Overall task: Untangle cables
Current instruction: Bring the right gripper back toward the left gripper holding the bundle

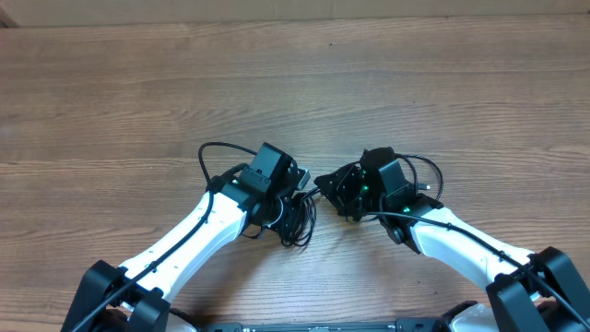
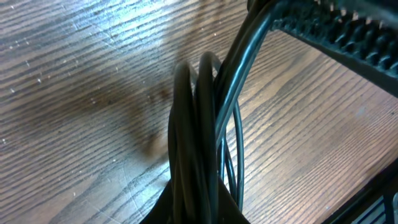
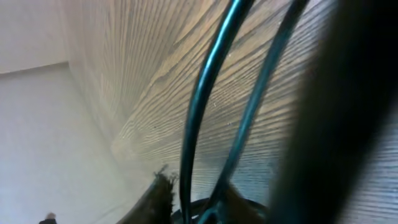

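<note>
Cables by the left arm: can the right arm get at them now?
Probably yes. The right end effector sits close beside the cables, nothing lies between them, and strands run up past its fingers.

Cables [image 3: 198, 112]: thin, dark with a teal sheen. Two strands rose from bottom to top, slightly apart. Their lower ends sat between the end effector [image 3: 199, 202] tips. Behind lay a tilted wood-grain surface [image 3: 143, 74], with a pale wall [image 3: 37, 124] at left. A dark blur [image 3: 354, 112] at right could not be identified.
</note>
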